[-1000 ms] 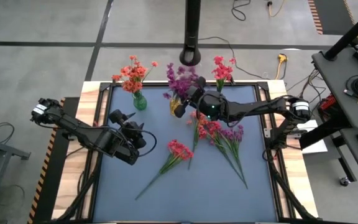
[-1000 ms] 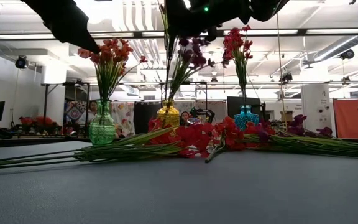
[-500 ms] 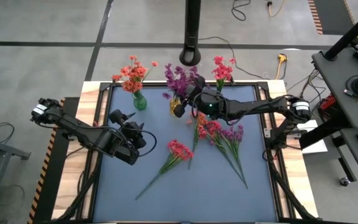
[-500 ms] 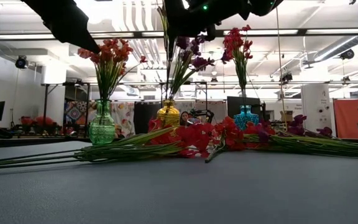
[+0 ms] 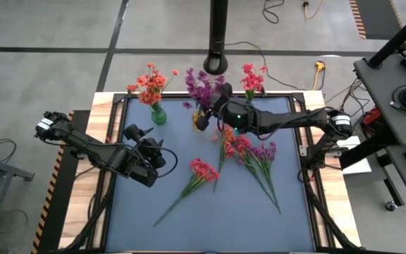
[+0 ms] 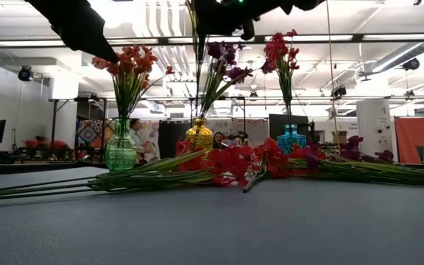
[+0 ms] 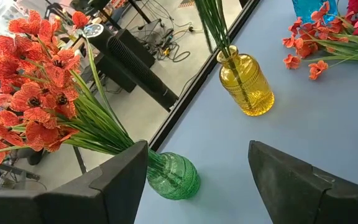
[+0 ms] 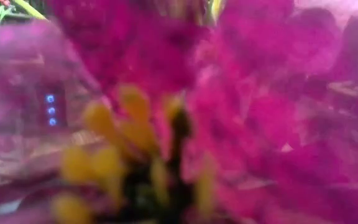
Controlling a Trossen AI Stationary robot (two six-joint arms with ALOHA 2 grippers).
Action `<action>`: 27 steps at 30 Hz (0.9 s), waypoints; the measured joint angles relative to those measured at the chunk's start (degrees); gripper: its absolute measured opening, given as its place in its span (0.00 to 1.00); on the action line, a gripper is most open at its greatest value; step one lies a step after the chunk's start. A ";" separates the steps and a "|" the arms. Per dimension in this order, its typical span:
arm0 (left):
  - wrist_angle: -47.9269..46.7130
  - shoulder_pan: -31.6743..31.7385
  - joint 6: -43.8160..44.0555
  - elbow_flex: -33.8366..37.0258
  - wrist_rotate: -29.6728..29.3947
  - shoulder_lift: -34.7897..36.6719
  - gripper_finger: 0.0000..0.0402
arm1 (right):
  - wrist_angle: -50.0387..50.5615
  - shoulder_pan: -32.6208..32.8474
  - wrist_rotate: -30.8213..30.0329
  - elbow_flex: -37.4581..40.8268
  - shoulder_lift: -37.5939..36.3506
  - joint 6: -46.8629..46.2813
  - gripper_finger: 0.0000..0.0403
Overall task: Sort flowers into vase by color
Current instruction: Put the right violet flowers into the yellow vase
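Three glass vases stand along the far edge of the blue table (image 5: 210, 219): a green vase (image 5: 158, 115) with orange-red flowers (image 5: 149, 82), a yellow vase (image 6: 199, 135) with purple flowers (image 5: 201, 86), and a blue vase (image 6: 291, 138) with pink-red flowers (image 5: 251, 77). The right gripper (image 5: 204, 120) sits above the yellow vase, fingers clenched; its wrist view is filled by magenta blossoms, and whether a stem is pinched cannot be told. The left gripper (image 5: 162, 156) hovers over the table's left half, fingers (image 7: 117, 180) spread apart and holding nothing, facing the green and yellow vases. Loose on the table lie an orange-red spray (image 5: 201, 171) near the centre, and just right of it a pile of pink-red sprays (image 5: 235, 147) and purple sprays (image 5: 263, 153), stems crossing
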State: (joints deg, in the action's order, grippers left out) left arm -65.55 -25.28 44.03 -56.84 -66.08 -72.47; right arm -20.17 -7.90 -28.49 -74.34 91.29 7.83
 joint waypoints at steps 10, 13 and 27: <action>-0.01 0.00 -0.01 0.00 0.02 0.00 0.65 | 8.15 -0.50 -0.02 -3.86 0.17 -2.62 0.04; 0.01 0.00 -0.01 0.00 0.02 0.00 0.65 | 8.11 -0.63 -0.02 -3.86 0.22 -2.78 0.04; -0.01 0.00 0.00 -0.02 0.02 0.00 0.65 | 7.81 -0.65 0.02 -3.64 0.79 -3.28 0.04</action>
State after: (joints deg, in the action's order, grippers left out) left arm -65.56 -25.28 44.03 -56.86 -66.06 -72.47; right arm -12.36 -8.55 -28.47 -77.97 92.07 4.55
